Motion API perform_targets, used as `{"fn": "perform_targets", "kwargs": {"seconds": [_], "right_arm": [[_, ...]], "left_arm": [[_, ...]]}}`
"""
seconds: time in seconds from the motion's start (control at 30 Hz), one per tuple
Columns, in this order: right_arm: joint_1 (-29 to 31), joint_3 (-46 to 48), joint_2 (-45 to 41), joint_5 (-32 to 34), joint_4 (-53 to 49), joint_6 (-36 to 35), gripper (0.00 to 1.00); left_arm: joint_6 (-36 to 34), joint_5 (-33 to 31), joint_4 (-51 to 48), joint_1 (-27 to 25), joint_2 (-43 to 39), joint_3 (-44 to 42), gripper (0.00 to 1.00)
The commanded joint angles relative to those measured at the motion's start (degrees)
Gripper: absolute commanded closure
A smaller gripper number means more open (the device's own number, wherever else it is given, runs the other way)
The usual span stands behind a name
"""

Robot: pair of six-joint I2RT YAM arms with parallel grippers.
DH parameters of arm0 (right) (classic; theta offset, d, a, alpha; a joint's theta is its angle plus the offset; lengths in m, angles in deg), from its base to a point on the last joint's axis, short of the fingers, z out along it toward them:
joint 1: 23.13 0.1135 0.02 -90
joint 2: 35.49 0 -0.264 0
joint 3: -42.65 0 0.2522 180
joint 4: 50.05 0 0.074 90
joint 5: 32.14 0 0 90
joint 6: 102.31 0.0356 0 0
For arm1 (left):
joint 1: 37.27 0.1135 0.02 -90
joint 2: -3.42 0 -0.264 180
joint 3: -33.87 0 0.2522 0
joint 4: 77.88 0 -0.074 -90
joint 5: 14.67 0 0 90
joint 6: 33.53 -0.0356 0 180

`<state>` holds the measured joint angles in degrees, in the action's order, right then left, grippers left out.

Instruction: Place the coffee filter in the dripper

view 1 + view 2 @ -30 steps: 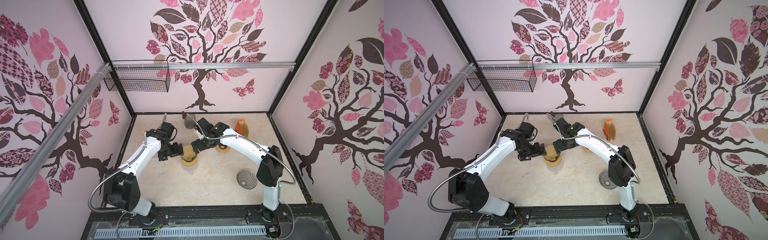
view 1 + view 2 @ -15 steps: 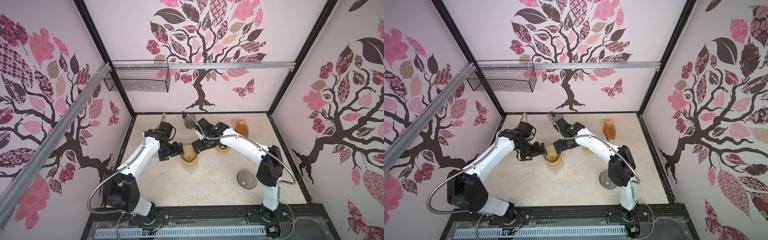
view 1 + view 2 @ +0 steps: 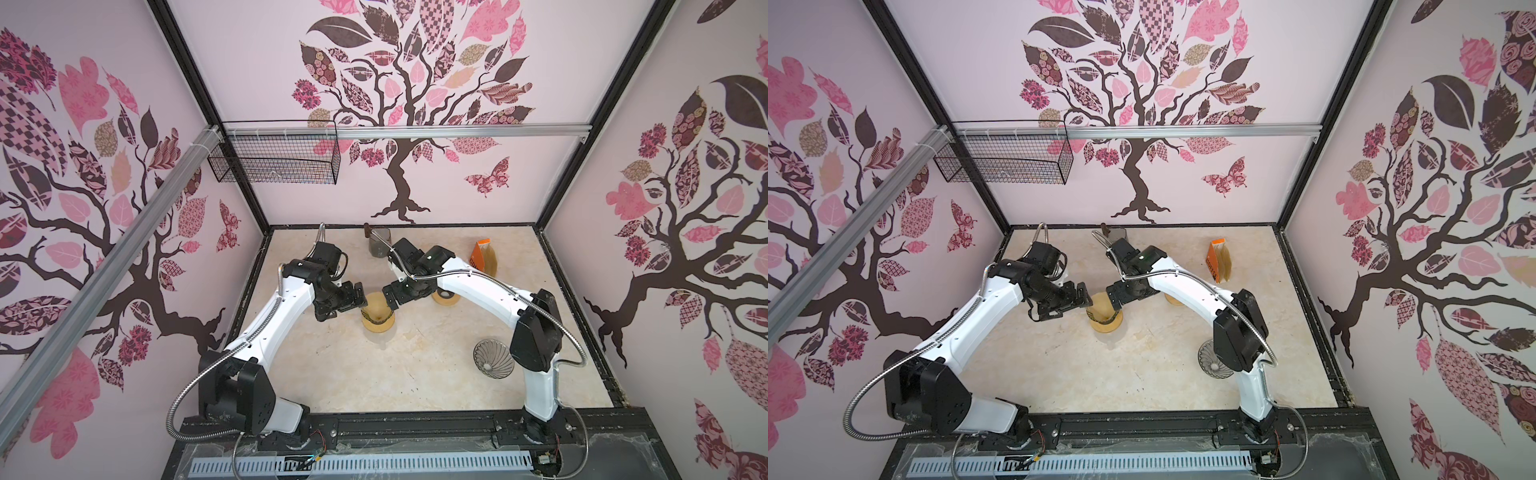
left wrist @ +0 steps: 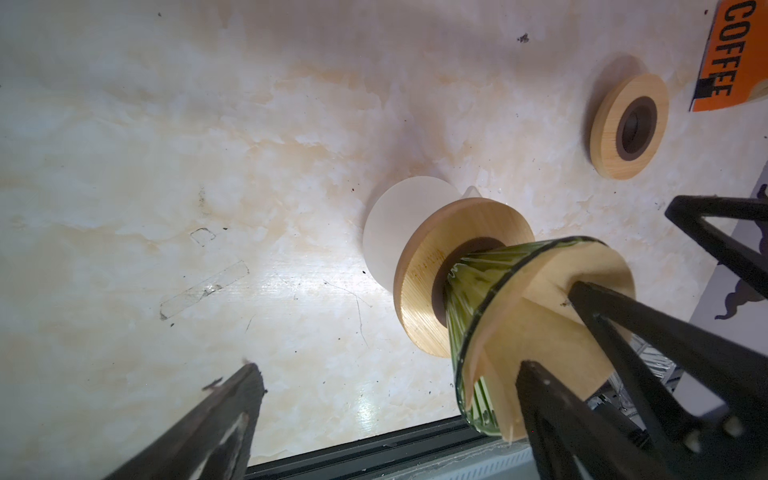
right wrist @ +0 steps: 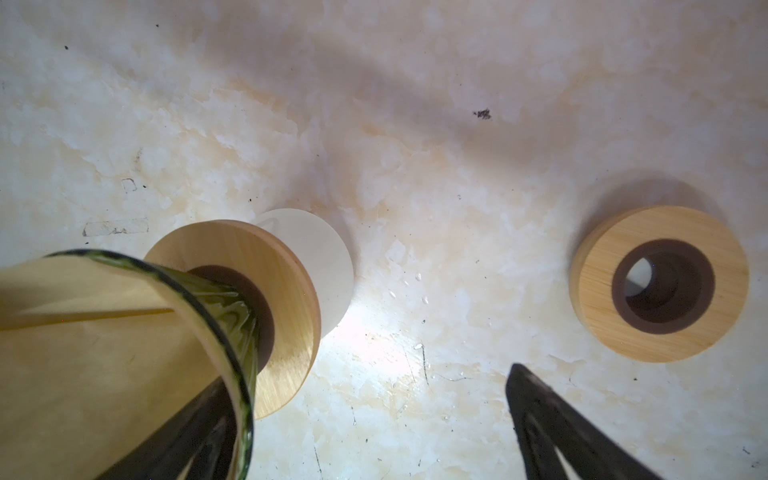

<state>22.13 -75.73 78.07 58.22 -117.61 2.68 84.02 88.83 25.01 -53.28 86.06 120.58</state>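
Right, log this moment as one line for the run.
brown paper filter: inside green ribbed glass dripper | left fingers: open, at dripper | right fingers: open, at dripper

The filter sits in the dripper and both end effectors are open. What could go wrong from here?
1. The left end effector and right end effector stand close beside the dripper; pulling away, a finger may knock it over.
2. The filter stands above the rim, so a finger could drag it out.

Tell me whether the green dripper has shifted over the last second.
No. In a top view the green dripper sits just as far left of the spare wooden ring as before.
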Motion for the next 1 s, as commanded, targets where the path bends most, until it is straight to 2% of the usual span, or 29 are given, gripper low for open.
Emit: {"fn": "perform_targets", "kwargs": {"seconds": [0.0,0.37,0.77,0.97], "right_arm": [[-0.14,-0.55,0.85,0.34,-0.86,-0.57,0.00],[-0.16,-0.67,-0.49,-0.78,-0.36,-0.83,0.00],[-0.25,-2.66,-3.48,-5.38,0.08,-0.02,0.00],[-0.30,-3.08,-5.73,-11.34,1.70,1.64,0.00]], "left_arm": [[-0.41,-2.81,-0.78,0.29,-0.89,0.07,0.02],[-1.27,-3.45,-1.22,0.28,1.35,-1.43,0.02],[-0.66,-2.23,-0.39,0.28,0.95,-2.42,0.02],[-0.92,-1.38,-0.30,0.28,0.60,-1.91,0.02]]}}
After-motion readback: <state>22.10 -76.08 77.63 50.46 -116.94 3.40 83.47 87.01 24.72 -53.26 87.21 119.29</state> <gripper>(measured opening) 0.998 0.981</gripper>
